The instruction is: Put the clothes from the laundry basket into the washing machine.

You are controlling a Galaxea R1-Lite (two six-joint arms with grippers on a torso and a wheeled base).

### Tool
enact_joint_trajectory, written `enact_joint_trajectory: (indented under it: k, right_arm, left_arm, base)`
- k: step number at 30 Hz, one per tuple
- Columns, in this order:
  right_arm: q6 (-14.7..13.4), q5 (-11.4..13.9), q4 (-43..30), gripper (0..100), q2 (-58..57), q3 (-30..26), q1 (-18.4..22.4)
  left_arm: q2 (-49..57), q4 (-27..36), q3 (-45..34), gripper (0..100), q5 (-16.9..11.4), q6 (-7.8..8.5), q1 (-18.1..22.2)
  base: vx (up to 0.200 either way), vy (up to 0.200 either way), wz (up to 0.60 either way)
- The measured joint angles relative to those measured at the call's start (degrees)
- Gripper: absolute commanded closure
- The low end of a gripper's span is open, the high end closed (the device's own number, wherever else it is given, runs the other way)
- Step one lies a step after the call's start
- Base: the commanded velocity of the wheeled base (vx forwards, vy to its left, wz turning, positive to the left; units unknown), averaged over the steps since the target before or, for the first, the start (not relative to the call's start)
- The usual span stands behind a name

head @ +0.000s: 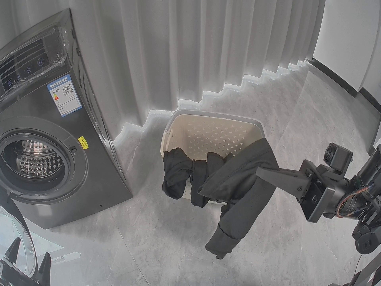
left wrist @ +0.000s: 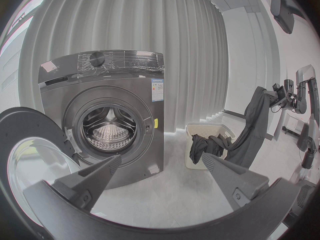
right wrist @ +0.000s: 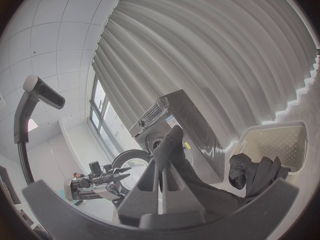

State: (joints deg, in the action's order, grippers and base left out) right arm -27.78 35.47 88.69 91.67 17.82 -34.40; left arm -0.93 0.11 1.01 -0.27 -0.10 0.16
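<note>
Curtain [head: 178, 40] behind basket [head: 222, 136]; clothes [head: 238, 179] overhang it.

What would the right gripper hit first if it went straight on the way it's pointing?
Probably the washing machine, near its round front opening: the right gripper, shut on the dark garment, points there in its wrist view. Distance is hard to judge.

Grey marbled floor [head: 158, 243], dark grey washing machine [head: 47, 112] standing on it at the left, cream laundry basket [head: 216, 116] on the tiles near it, both before a white curtain [head: 178, 40]
</note>
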Motion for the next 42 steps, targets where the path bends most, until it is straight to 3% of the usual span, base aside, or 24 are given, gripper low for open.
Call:
enact_joint_trajectory:
  k: [6, 10, 18, 21, 31, 37, 42]
  right_arm:
    - [0.22, -4.11, -0.06, 100, 0.88, 0.52, -0.43]
    - [0.26, -4.69, -0.11, 100, 1.33, 0.34, -2.08]
    - [0.11, -4.24, -0.01, 100, -0.27, -3.28, -11.96]
    - [-0.24, -3.84, 0.02, 100, -1.96, -4.21, -13.97]
    - [0.09, -3.38, 0.07, 100, -3.75, -2.63, -11.59]
    - [2.91, -2.46, 0.24, 100, -3.94, -3.85, -17.01]
    - [3.4, -2.24, 0.29, 100, -4.17, -2.63, -19.35]
  left_arm:
    - [0.0, 0.0, 0.0, 0, 0.0, 0.0, 0.0]
    - [0.0, -0.01, 0.0, 0, 0.02, 0.02, 0.0]
    - [0.0, 0.0, 0.0, 0, 0.0, 0.1, 0.0]
    - [0.0, 0.02, 0.0, 0, 0.02, 0.1, 0.0]
    - [0.0, -0.01, 0.0, 0, 0.02, 0.02, 0.0]
    - [0.0, -0.01, 0.0, 0, 0.0, 0.0, 0.0]
    - [0.0, -0.01, 0.0, 0, 0.02, -0.01, 0.0]
  base:
    - [0.0, 0.0, 0.0]
    - [0.0, 0.0, 0.0]
    - [0.0, 0.0, 0.0]
    - [0.0, 0.0, 0.0]
    - [0.0, 0.0, 0.0]
    - [0.0, 0.0, 0.0]
    - [0.0, 0.0, 0.0]
